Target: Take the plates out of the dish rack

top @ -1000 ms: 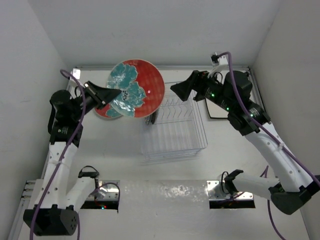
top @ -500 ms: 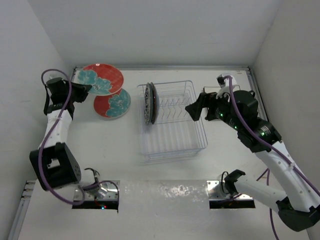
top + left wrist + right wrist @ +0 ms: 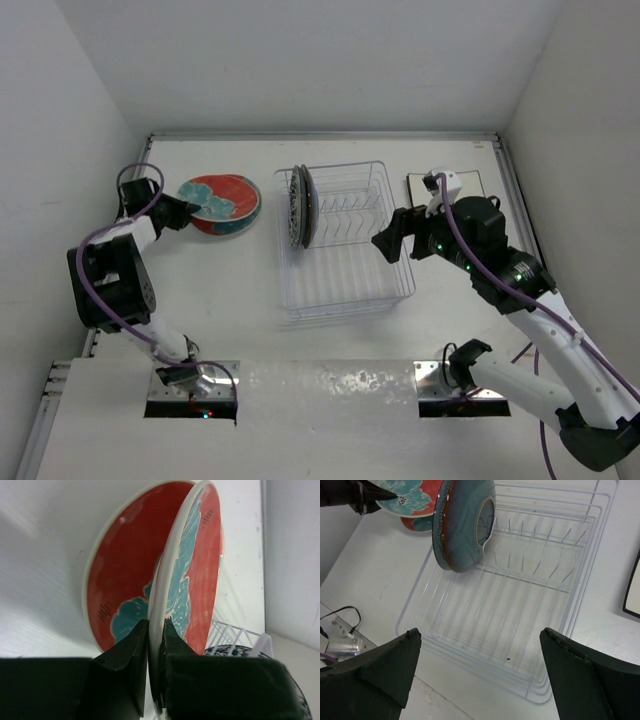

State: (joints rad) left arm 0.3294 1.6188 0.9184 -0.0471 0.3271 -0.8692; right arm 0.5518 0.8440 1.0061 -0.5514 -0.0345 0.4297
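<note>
Red plate (image 3: 195, 570) pinched at its rim by the left gripper (image 3: 156, 627), left of the dish rack (image 3: 345, 270); right gripper (image 3: 480, 632) spread wide above that rack.

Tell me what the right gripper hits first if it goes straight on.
The right gripper would probably meet the rack's bare base first; the plates stand to one side of that line.

White table, white walls

We see a white tabletop (image 3: 230, 290) mid-frame, plain walls (image 3: 330, 70) rising above it, and a metal rail (image 3: 330, 134) along its far edge. Lower left of the right wrist view: a silver cylinder (image 3: 337, 644) and a black cable (image 3: 342, 608).
</note>
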